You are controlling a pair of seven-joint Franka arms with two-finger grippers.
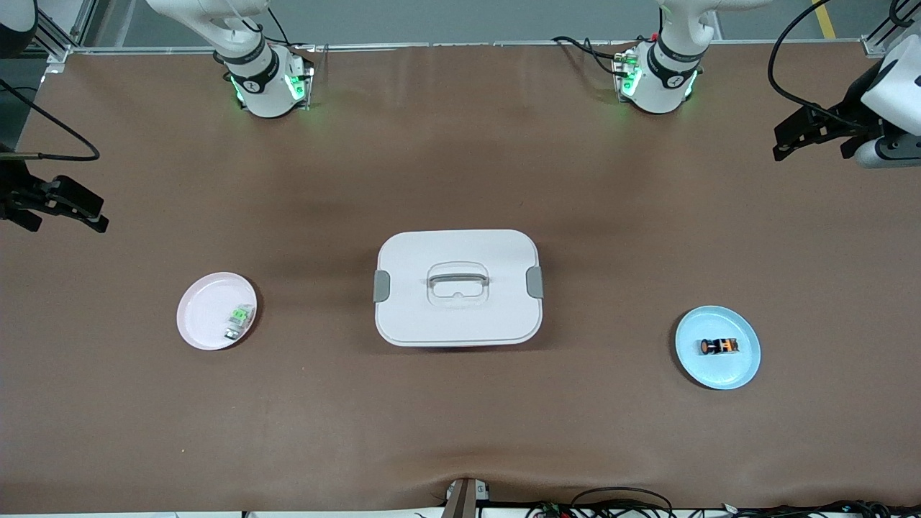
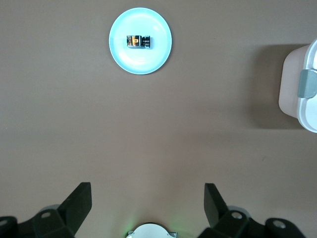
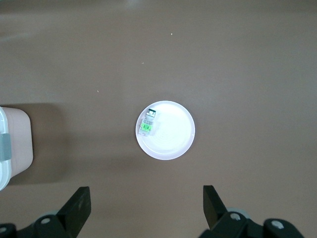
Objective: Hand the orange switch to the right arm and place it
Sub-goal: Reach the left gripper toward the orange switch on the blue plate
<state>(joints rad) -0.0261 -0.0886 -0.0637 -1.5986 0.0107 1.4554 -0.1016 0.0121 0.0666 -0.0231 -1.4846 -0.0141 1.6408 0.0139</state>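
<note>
The orange switch (image 1: 719, 346) lies on its side on a light blue plate (image 1: 691, 363) toward the left arm's end of the table. It also shows in the left wrist view (image 2: 138, 41), on the same plate (image 2: 158, 54). My left gripper (image 1: 809, 147) hangs high over that end of the table, open and empty (image 2: 147, 198), well apart from the plate. My right gripper (image 1: 66, 223) hangs high over the right arm's end, open and empty (image 3: 146, 201).
A white lidded box (image 1: 458, 309) with a grey handle and side clips stands at the table's middle. A pink plate (image 1: 201, 302) toward the right arm's end holds a small green-and-clear part (image 1: 238, 321), also in the right wrist view (image 3: 147, 124).
</note>
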